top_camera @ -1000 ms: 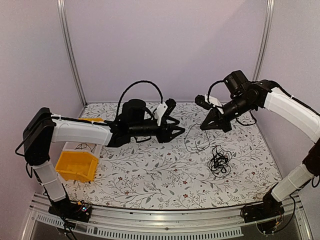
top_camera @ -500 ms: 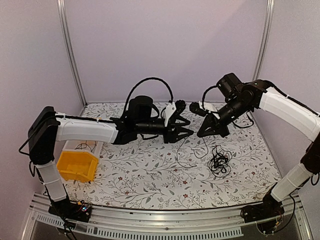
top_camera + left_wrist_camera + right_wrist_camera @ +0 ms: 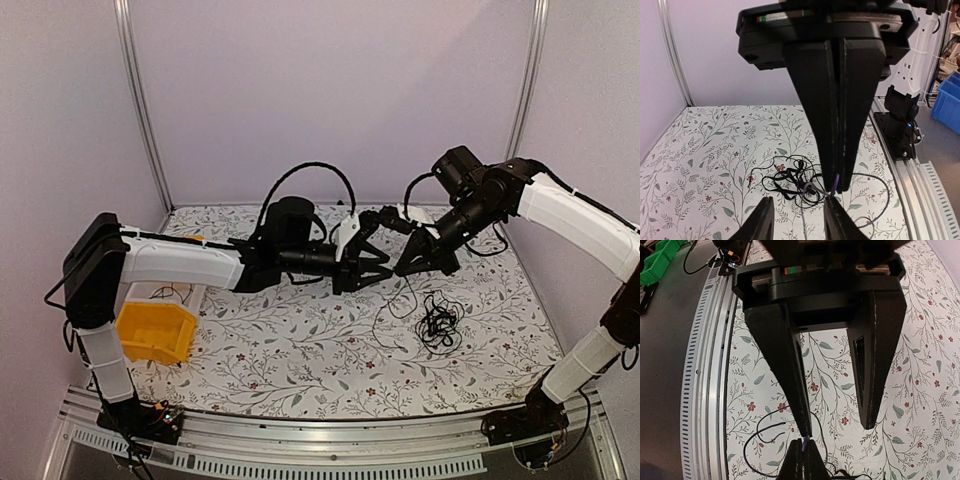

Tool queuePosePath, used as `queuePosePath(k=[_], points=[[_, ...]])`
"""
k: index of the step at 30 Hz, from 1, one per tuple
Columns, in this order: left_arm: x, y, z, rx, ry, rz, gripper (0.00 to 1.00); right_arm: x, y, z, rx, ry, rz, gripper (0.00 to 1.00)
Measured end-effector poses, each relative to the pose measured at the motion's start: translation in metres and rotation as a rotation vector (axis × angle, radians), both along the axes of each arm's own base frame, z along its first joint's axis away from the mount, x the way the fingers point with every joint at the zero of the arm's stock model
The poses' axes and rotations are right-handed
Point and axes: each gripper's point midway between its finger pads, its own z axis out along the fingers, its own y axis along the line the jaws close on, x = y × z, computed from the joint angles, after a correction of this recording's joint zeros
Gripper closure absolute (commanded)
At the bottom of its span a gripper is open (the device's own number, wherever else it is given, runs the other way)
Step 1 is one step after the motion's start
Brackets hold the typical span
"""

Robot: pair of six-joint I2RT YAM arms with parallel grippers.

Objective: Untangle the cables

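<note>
The cables lie as a loose black tangle (image 3: 438, 325) on the flowered table, right of centre, and also show in the left wrist view (image 3: 790, 181). My right gripper (image 3: 406, 264) hangs above the table, shut on one thin purple strand (image 3: 805, 442) that trails down from its tips (image 3: 838, 186) toward the tangle. My left gripper (image 3: 384, 264) faces it tip to tip with its jaws open. One of its fingers (image 3: 790, 380) nearly touches the right gripper's tips (image 3: 803, 460); the other (image 3: 874, 365) stands well apart. Nothing sits between the left fingers (image 3: 760, 220).
A yellow bin (image 3: 155, 330) sits at the table's left edge under the left arm. A metal rail (image 3: 320, 440) runs along the near edge. Loose cable loops (image 3: 760, 440) lie on the table near that rail. The right arm's base (image 3: 897, 120) stands at the table's corner.
My left gripper has reached to the right until it meets the right gripper's tips, and its jaws have narrowed. The right gripper moved slightly left, and the hanging strand's loop shifted on the table.
</note>
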Motion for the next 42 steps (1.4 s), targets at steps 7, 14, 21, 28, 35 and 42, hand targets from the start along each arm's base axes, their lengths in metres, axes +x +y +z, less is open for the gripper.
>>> queuePosePath(k=[7,14,21,28,35,42], points=[[-0.009,0.002,-0.008,0.006,-0.011,-0.041,0.56,0.000,0.000,0.000,-0.002,-0.002,0.001,1.00],[-0.014,0.000,-0.005,-0.002,-0.023,-0.066,0.76,0.001,0.000,0.000,-0.001,-0.004,0.000,1.00],[-0.012,-0.003,0.003,-0.030,-0.050,-0.048,0.82,0.002,0.000,0.001,-0.002,-0.010,-0.003,1.00],[-0.011,-0.005,0.004,-0.038,-0.047,-0.040,1.00,0.004,0.000,0.003,-0.001,-0.022,-0.007,0.99],[-0.005,-0.004,0.001,-0.038,-0.058,0.008,1.00,0.008,0.000,0.002,-0.005,-0.039,-0.016,0.69],[0.022,0.026,-0.009,0.056,-0.059,0.222,1.00,0.022,-0.037,-0.023,-0.015,-0.072,-0.162,0.39]])
